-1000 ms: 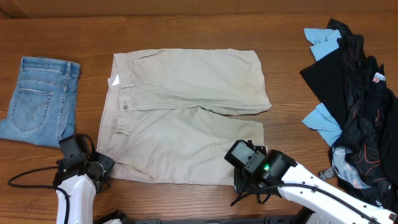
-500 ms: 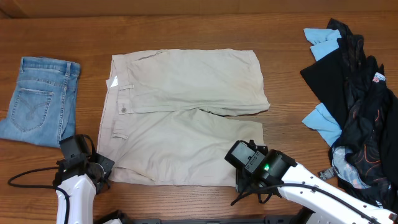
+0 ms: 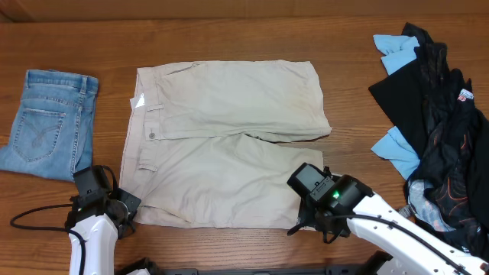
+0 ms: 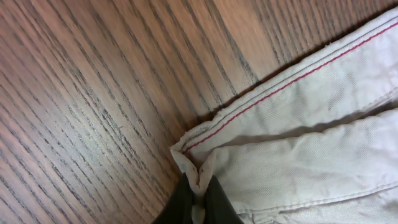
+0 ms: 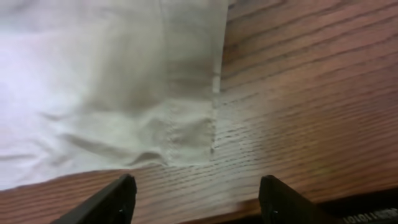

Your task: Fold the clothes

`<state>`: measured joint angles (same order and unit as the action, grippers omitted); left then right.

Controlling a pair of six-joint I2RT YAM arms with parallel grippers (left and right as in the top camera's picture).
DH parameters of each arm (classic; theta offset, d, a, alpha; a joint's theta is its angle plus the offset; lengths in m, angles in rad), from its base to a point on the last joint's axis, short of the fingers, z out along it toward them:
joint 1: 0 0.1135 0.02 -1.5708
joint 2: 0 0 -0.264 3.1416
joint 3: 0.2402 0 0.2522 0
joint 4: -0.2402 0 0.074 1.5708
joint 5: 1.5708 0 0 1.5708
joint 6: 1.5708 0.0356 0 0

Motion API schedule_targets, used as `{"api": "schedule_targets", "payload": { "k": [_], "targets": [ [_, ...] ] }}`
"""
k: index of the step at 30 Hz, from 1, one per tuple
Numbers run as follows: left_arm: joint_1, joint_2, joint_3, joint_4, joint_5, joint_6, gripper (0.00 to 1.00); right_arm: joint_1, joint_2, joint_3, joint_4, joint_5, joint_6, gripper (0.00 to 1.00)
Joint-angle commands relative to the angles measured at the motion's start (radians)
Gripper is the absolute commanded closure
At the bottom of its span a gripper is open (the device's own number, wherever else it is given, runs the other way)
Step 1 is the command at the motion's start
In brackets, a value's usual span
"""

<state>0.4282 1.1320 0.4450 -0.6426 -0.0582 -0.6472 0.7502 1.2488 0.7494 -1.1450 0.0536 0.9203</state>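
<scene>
Change over the last second: the right arm slid rightward along the near edge, so the right gripper (image 5: 198, 190) now sat over the near-right hem corner (image 5: 193, 140) of the large beige khaki cotton shorts (image 3: 229, 137) instead of a bit inboard of it. The left arm did not move. The shorts crept very slightly left at the waistband, otherwise the same.

Left gripper (image 4: 196, 202): closed, pinching the near-left waistband corner (image 4: 193, 158), with cloth bunched up between the dark fingers. Right gripper: jaws partly open, nothing held; the hem corner lay flat on the wood just ahead of the gap, and both fingers (image 5: 118, 199) were clear of the cloth.

Judgement: one corner secured, second corner lined up but not yet grabbed. Fold not started. The next move probably calls for lowering and closing on the hem so that both near corners can be lifted together.

The shorts lay spread flat mid-table, waistband to the left, legs to the right, a few light wrinkles.

Surface: brown wood-grain table (image 3: 229, 38), matte. Small light-blue denim shorts (image 3: 50, 122) folded at far left, well apart. Heap of black and sky-blue garments (image 3: 435, 130) at right edge, near the right arm but not touching the khaki. No room visible beyond the tabletop.
</scene>
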Motion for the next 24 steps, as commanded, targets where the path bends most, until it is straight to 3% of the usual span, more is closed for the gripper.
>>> {"api": "schedule_targets", "payload": {
  "k": [1, 12, 24],
  "targets": [
    [0.008, -0.006, -0.005, -0.019, -0.027, 0.023, 0.96, -0.007, 0.011, -0.006, 0.024, -0.052, 0.005, 0.35],
    [0.008, -0.006, -0.005, -0.013, -0.027, 0.024, 0.96, -0.084, 0.066, -0.117, 0.108, -0.162, 0.079, 0.35],
    [0.008, -0.006, -0.005, -0.014, -0.027, 0.024, 0.96, -0.123, 0.066, -0.122, 0.166, -0.288, -0.030, 0.32]
  ]
}}
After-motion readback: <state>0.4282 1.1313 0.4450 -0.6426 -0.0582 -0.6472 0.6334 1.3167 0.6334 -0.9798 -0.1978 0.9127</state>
